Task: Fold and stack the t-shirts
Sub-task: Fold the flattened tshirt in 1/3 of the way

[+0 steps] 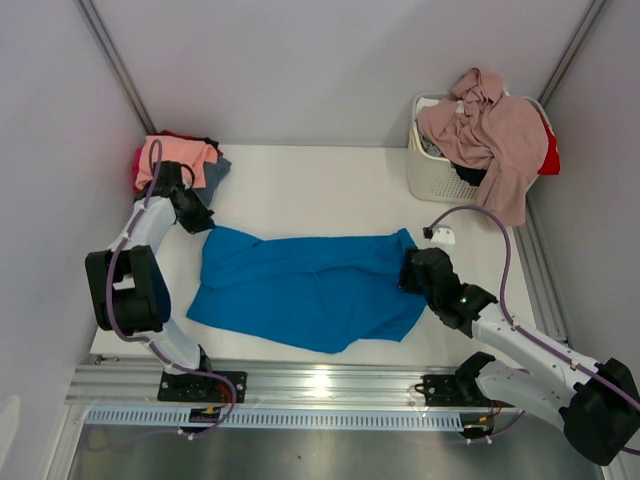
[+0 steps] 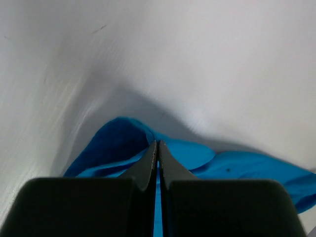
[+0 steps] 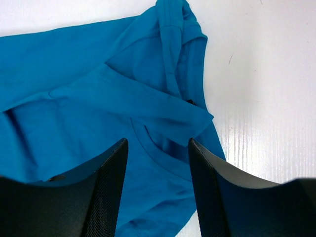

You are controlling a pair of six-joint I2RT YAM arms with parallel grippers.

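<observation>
A bright blue t-shirt (image 1: pixel 300 285) lies crumpled but spread across the middle of the table. My left gripper (image 1: pixel 205 224) is at the shirt's far left corner, and in the left wrist view its jaws (image 2: pixel 158 144) are pressed together with a thin strip of the blue cloth (image 2: pixel 113 143) between them. At the shirt's right edge my right gripper (image 1: pixel 409 270) stands open, with the blue t-shirt's bunched hem and folds (image 3: pixel 148 98) lying under and between the spread fingers (image 3: pixel 111 168). Folded t-shirts (image 1: pixel 178 160), salmon pink on top, are stacked at the back left.
A white slatted basket (image 1: pixel 428 180) stands at the back right, with a dusty mauve-pink shirt (image 1: pixel 495 135) draped over its rim and red and dark cloth beneath. Grey walls close in on both sides. The arm bases sit on a rail along the near edge.
</observation>
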